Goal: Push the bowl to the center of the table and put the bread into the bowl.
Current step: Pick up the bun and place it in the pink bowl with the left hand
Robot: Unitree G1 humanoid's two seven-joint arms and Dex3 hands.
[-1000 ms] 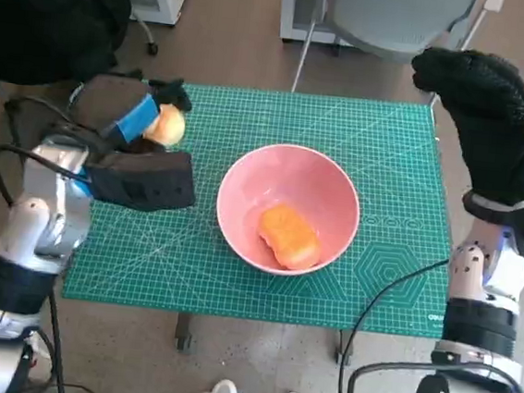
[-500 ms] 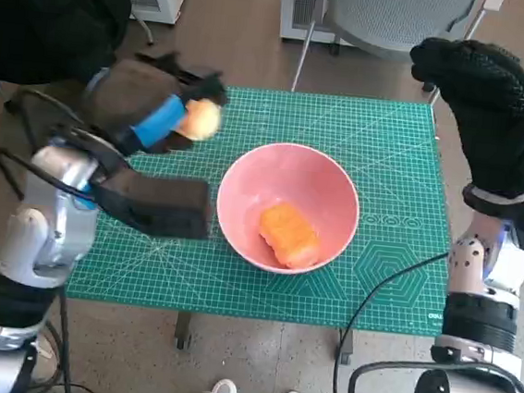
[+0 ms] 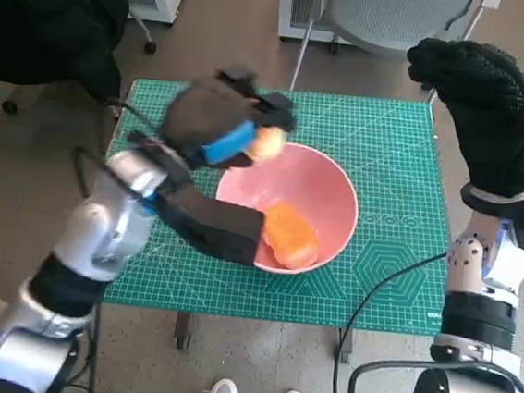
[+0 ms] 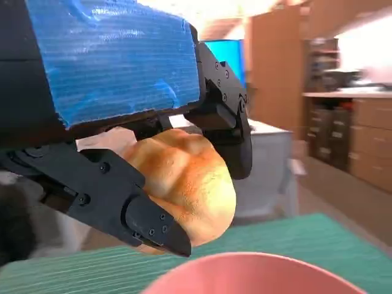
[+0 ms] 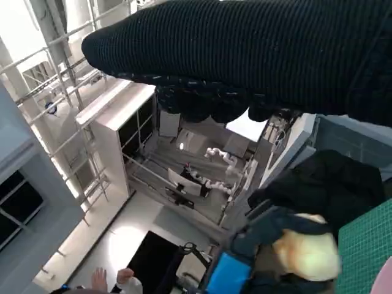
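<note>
**Bread over the bowl's rim, release not yet made**

We see the green cutting mat (image 3: 387, 153) covering the table, and the pink bowl (image 3: 323, 188) sitting about at its centre, so we judge the push done. An orange piece of bread (image 3: 291, 236) already lies in the bowl, toward its near side. Our left hand (image 3: 218, 118) hangs above the bowl's far-left rim with its fingers clamped on a pale bread roll (image 3: 267, 144); the left wrist view shows the roll (image 4: 184, 184) pinched between black fingers (image 4: 141, 214), just above the pink rim. Our right hand (image 3: 489, 102) is raised off the mat's far right corner, fingers spread, holding nothing.

The risk we judge: the roll sits over the rim rather than the middle, so letting go here could bounce it off the edge onto the mat, and a round roll may travel toward the far or left edge. A low forearm could also nudge the bowl off centre.

Room is good: open mat lies on every side of the bowl, widest toward the left edge.
</note>
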